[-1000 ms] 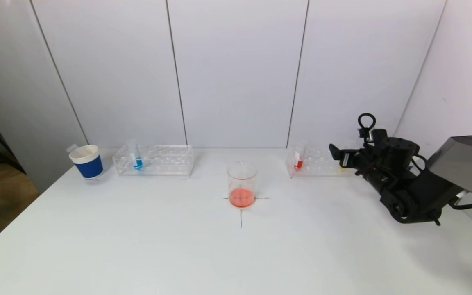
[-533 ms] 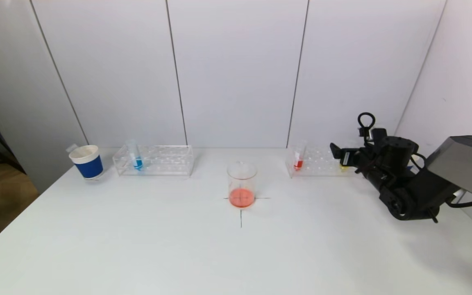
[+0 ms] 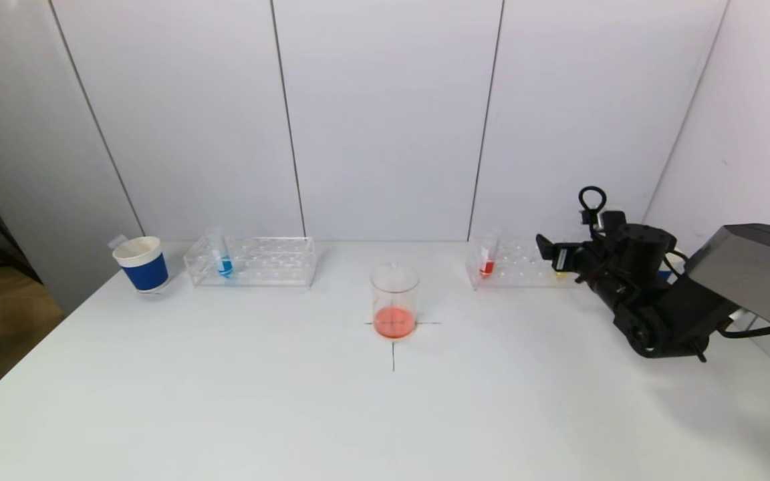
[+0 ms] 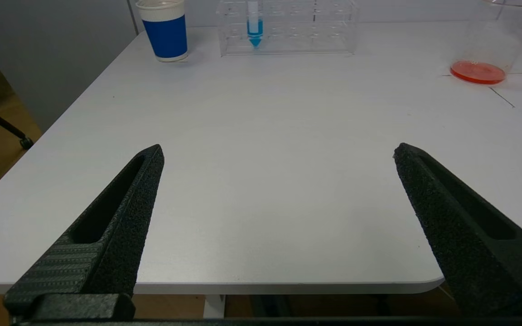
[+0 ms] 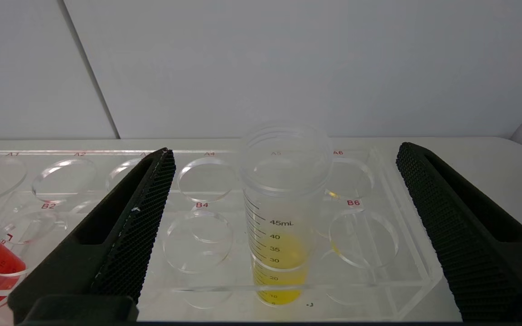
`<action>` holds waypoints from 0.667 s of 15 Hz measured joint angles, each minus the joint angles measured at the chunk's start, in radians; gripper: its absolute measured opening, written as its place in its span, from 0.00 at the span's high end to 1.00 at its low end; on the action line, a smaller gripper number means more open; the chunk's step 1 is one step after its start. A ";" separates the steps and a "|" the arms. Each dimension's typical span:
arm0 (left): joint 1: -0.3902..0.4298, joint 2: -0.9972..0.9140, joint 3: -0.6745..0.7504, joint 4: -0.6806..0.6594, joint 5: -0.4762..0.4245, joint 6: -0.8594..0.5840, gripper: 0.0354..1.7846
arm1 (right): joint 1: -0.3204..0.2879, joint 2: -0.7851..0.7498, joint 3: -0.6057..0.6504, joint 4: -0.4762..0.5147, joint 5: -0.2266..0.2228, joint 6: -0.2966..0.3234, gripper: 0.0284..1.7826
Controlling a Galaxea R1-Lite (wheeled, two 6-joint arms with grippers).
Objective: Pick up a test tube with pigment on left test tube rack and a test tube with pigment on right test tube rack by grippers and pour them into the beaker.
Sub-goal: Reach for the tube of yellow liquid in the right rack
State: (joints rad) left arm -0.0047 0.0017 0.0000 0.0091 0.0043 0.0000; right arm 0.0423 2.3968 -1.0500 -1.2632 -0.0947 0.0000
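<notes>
head view: right gripper [image 3: 549, 254] at the right test tube rack [image 3: 512, 266], level with its far end; beaker [image 3: 394, 300] sits centre on the surface [image 3: 291, 401].

right wrist view: yellow test tube [image 5: 283, 213] stands upright straight ahead, between the wide-open jaws, nothing held.

left wrist view: left gripper [image 4: 279, 154] wide open, empty, well back from the blue test tube [image 4: 253, 25].

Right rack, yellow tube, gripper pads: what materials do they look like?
Right rack: clear glossy acrylic, likely; see-through plates, printed red labels.
Yellow tube: translucent plastic, probably; frosted wall, printed graduations.
Right gripper, open around the tube: its fingers look like matte black textured rubber or printed plastic.
</notes>
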 joint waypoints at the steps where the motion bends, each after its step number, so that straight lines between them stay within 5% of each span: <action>1: 0.000 0.000 0.000 0.000 0.000 0.000 0.01 | 0.000 0.002 0.000 -0.001 0.000 0.000 0.00; 7: 0.000 0.000 0.000 0.000 0.000 0.000 0.01 | 0.000 0.006 -0.001 -0.001 0.000 -0.001 0.01; 10: 0.000 0.000 0.000 0.000 0.001 0.000 0.01 | 0.000 0.008 -0.001 -0.002 0.000 -0.005 0.10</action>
State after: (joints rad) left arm -0.0047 0.0017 0.0000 0.0091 0.0051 0.0000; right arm 0.0428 2.4045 -1.0515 -1.2651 -0.0947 -0.0051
